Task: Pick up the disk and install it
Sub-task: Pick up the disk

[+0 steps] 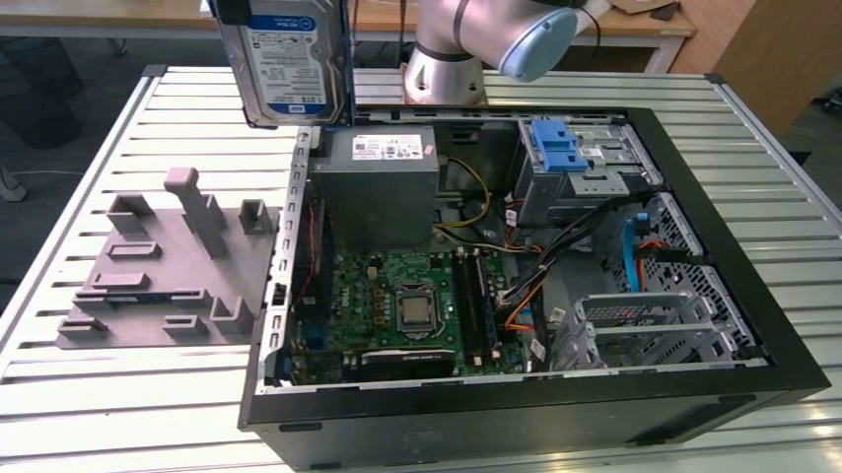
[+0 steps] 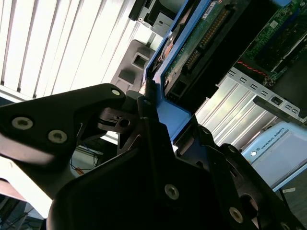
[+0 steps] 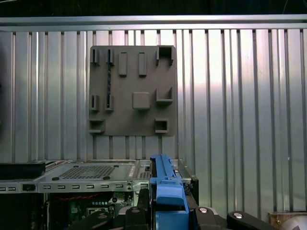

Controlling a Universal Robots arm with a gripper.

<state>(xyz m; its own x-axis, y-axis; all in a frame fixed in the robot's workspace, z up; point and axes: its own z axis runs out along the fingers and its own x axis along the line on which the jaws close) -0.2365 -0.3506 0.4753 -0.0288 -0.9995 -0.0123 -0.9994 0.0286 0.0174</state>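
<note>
The disk [image 1: 283, 61], silver with a white-and-blue label, hangs upright in the air over the back left corner of the open computer case [image 1: 526, 414] in the exterior view. Its blue carrier bracket [image 2: 168, 112] is clamped between the black fingers of my gripper [image 2: 153, 110], which is shut on it. The same blue bracket [image 3: 165, 194] also appears in the first wrist view, sticking out from the gripper [image 3: 165, 215]. The drive's circuit-board underside [image 2: 206, 33] faces the second wrist camera.
Inside the case are a grey power supply [image 1: 375, 187], a blue-latched silver drive cage [image 1: 579, 158] and the motherboard [image 1: 408, 305]. A grey fixture plate [image 1: 158, 276] with upright blocks lies on the slatted table [image 1: 132, 414] at the exterior view's left. The arm's base [image 1: 448, 69] stands behind the case.
</note>
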